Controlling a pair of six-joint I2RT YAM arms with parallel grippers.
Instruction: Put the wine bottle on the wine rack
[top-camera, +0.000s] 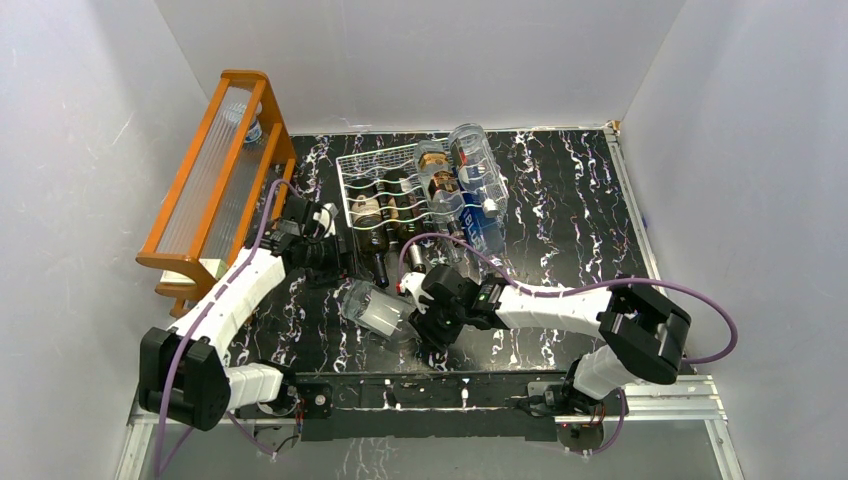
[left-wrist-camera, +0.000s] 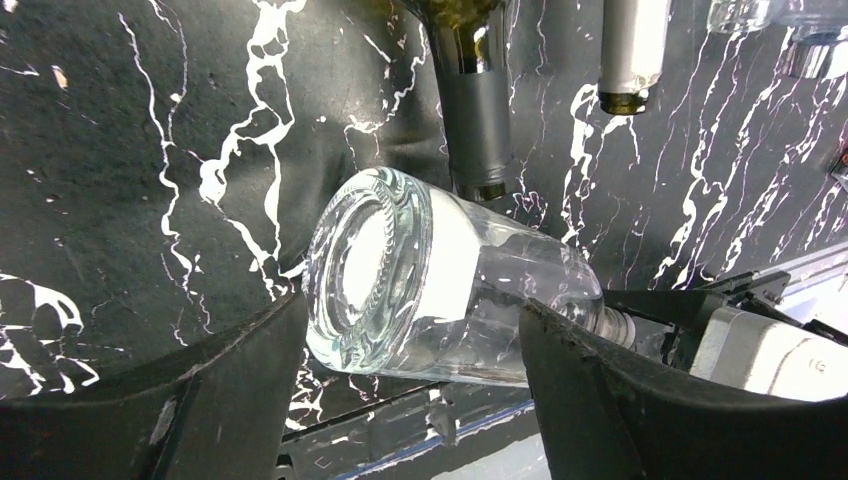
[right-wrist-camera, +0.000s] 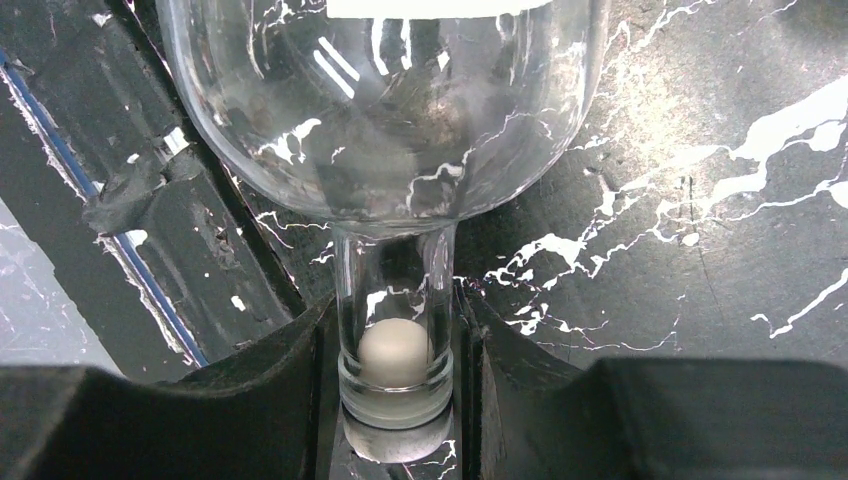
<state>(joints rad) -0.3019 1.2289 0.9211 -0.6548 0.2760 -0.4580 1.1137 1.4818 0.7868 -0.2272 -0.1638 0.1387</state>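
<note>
Spanning the black marbled counter (top-camera: 570, 200), the top view alone takes in the orange shelf (top-camera: 215, 170) by the left wall and the wire rack (top-camera: 365, 170) at the back, loaded with other bottles (top-camera: 435, 180). The clear bottle (top-camera: 372, 308) lies tilted near the front, off the rack, its base toward the left arm. The left wrist view shows the left end effector (left-wrist-camera: 410, 315) spread, framing that base; from above it hovers right by the glass. The right wrist view shows the right end effector (right-wrist-camera: 395, 340) pinching the neck, with a white stopper (right-wrist-camera: 395, 352) inside.
</note>
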